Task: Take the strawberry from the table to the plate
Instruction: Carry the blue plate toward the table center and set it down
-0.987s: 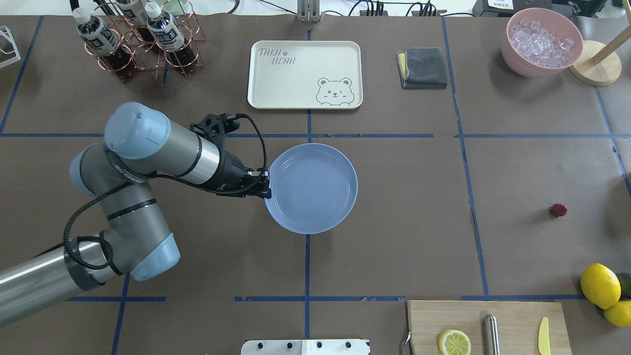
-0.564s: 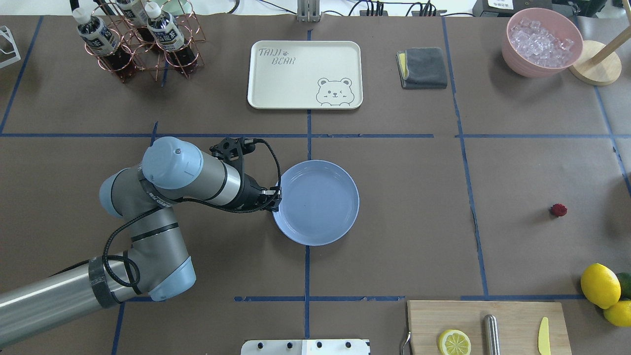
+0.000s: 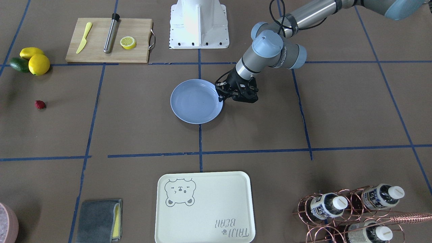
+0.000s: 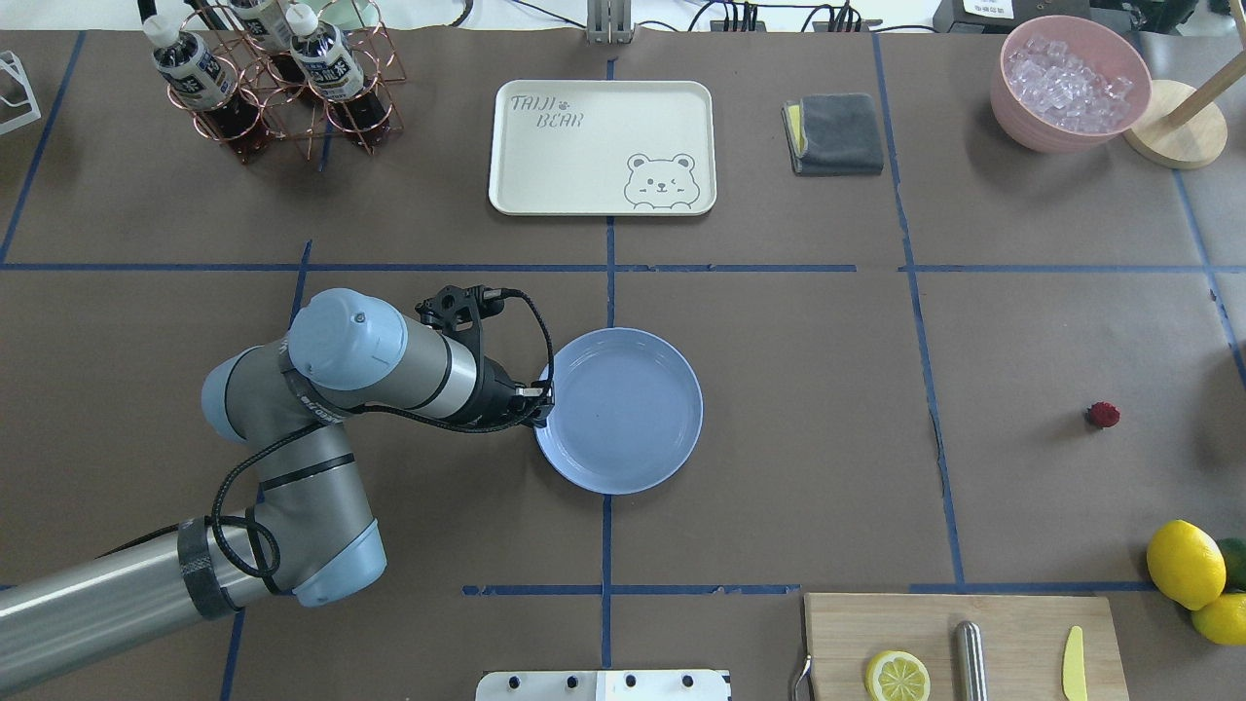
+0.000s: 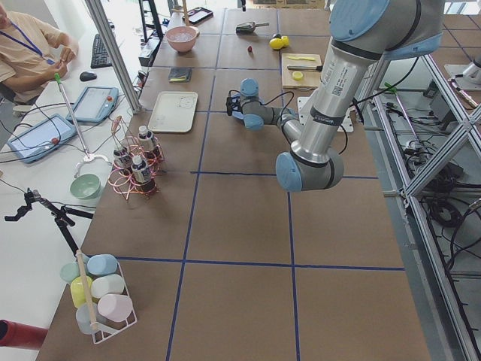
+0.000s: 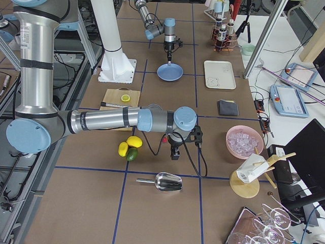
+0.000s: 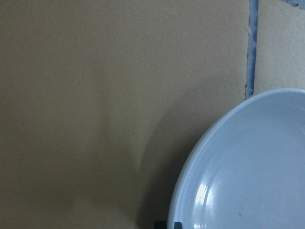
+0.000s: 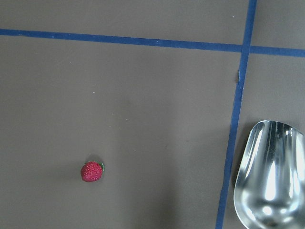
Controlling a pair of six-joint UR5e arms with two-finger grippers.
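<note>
The strawberry is a tiny dark-red berry lying alone on the brown-paper table at the right. It also shows low and left in the right wrist view. The light blue plate sits near the table's middle. My left gripper is shut on its left rim, and the plate fills the lower right of the left wrist view. My right gripper hangs over the table near the lemons; I cannot tell whether it is open or shut.
Two lemons and a green fruit lie at the right edge, next to a wooden cutting board. A metal scoop lies right of the strawberry. A bear-print tray, bottle rack, folded cloth and pink ice bowl line the far side.
My left arm has carried the plate toward the near edge of the table and lower, still holding its rim. The strawberry has not moved.
</note>
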